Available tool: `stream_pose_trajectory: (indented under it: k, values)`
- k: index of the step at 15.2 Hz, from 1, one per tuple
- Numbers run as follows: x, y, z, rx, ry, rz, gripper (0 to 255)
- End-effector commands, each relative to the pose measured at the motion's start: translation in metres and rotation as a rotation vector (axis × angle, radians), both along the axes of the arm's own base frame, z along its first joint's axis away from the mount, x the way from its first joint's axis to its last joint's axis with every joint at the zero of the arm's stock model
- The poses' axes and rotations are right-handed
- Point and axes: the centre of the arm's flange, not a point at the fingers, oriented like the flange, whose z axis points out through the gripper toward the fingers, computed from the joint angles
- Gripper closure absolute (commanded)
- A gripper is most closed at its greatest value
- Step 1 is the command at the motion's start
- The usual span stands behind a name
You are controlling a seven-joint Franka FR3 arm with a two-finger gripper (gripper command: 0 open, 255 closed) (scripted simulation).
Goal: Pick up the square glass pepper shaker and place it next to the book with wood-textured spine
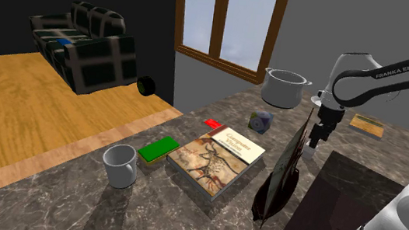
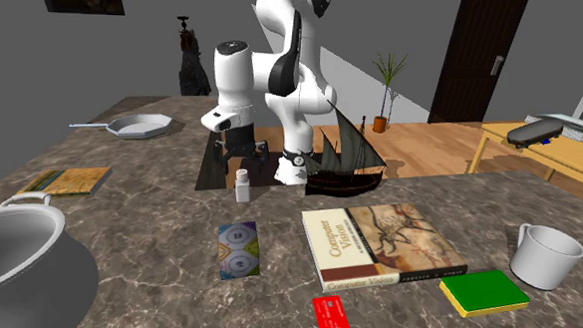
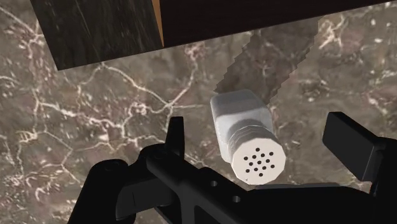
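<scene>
Shaker: a white square pepper shaker [image 3: 247,137] is seen upright on the marble counter [image 2: 157,233], near a model ship [image 2: 345,155].
Gripper: the gripper [image 3: 259,126] is held spread over it, untouched.
Book: a large illustrated book [image 2: 381,246] is laid well apart.

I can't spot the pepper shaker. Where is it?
In the second exterior view the pepper shaker stands upright on the marble counter, right below the gripper, to the left of the model ship.
</scene>
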Motion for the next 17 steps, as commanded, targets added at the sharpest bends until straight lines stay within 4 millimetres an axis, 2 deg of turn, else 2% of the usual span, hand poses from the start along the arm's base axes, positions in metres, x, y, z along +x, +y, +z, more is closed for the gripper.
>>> stream_pose_trajectory:
  k: [1, 3, 4, 13, 17]
  values:
    - [0.0, 0.0, 0.0, 0.0, 0.0, 0.0, 0]
    - [0.0, 0.0, 0.0, 0.0, 0.0, 0.0, 0]
    - [0.0, 0.0, 0.0, 0.0, 0.0, 0.0, 255]
    - [0.0, 0.0, 0.0, 0.0, 0.0, 0.0, 255]
    - [0.0, 0.0, 0.021, 0.0, 0.0, 0.0, 255]
